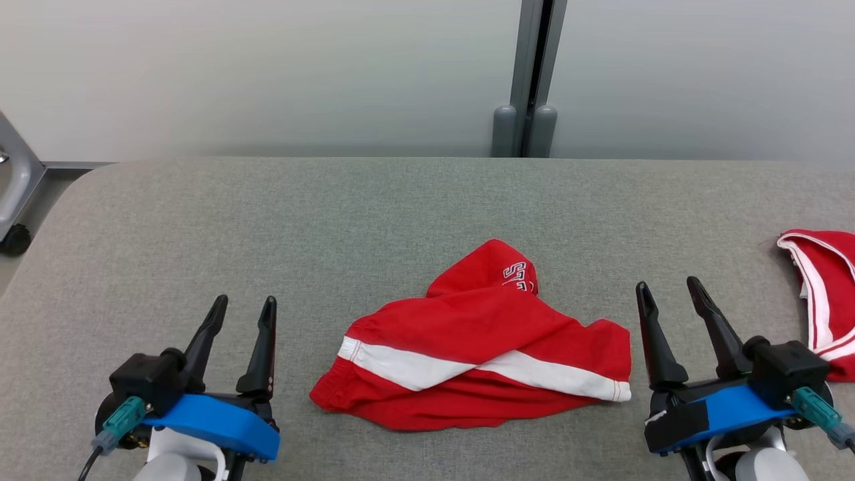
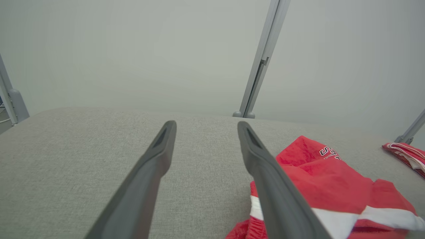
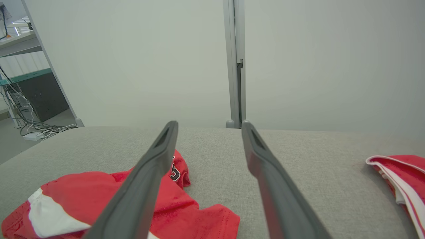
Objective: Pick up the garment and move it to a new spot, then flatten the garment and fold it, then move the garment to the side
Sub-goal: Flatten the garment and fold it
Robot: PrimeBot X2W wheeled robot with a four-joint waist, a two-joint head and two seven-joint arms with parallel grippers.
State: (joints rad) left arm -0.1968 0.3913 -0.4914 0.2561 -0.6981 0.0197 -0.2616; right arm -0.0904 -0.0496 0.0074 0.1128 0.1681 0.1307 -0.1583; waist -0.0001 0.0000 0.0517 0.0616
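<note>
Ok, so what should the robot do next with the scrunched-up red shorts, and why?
Probably bring the open left gripper across to the near left edge of the crumpled red shorts with the white stripe and pinch it. They lie bunched on the grey fabric table, and the right gripper is open and empty too, so flattening seems due.

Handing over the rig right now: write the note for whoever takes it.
Left gripper: open, empty, left of the red shorts.
Right gripper: open, empty, right of them.
The shorts lie crumpled mid-way along the grey table, nothing holding them; a second red garment sits at its right edge.
Done: relocation cannot be confirmed.
Left: flatten, fold, move aside.
</note>
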